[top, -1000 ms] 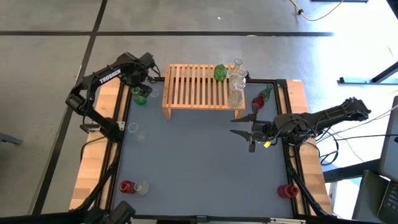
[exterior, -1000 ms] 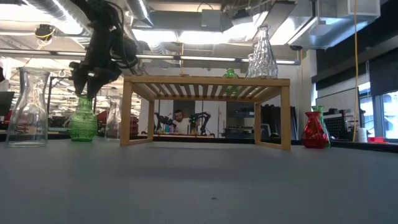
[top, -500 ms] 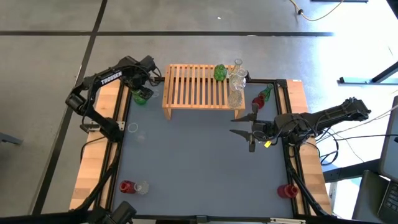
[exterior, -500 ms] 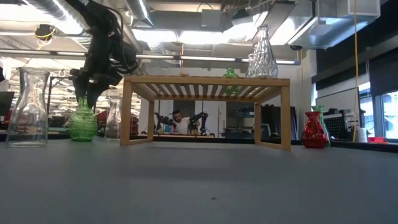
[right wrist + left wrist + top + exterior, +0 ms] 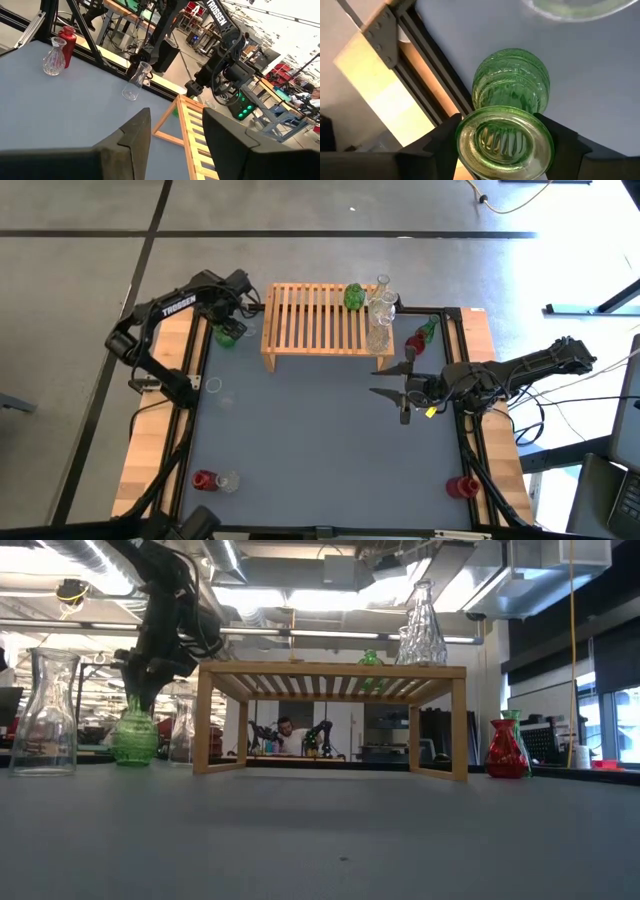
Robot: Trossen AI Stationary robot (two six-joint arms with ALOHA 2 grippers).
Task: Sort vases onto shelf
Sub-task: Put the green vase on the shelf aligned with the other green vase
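1. Grey-blue tabletop (image 5: 300,430), framed by black rails and light wood side boards, set on a grey concrete floor.
2. Left gripper (image 5: 232,328), at the far left corner of the table just left of the rack: its dark fingers (image 5: 437,142) stand on either side of the flared rim of a ribbed green glass vase (image 5: 510,100), pressed to the neck and gripping it. The vase's base sits on the tabletop in the low view (image 5: 134,738).
3. Tall clear glass carafe (image 5: 45,712), upright near the left edge, apart from the green vase.
4. Small red glass vase (image 5: 203,479) and small clear glass vase (image 5: 228,481), side by side at the near left corner.
5. Low light-wood slatted rack (image 5: 318,320), at the far middle of the table. On its right end: a round green glass vase (image 5: 354,296) and tall clear faceted glass bottles (image 5: 380,305), all close together.
6. Red glass vase (image 5: 415,343) with a green glass bottle (image 5: 428,330) beside it, on the table right of the rack.
7. Right gripper (image 5: 392,379), near the rack's front right leg, fingers partly open, holding nothing.
8. Red glass vase (image 5: 461,486), at the near right corner.
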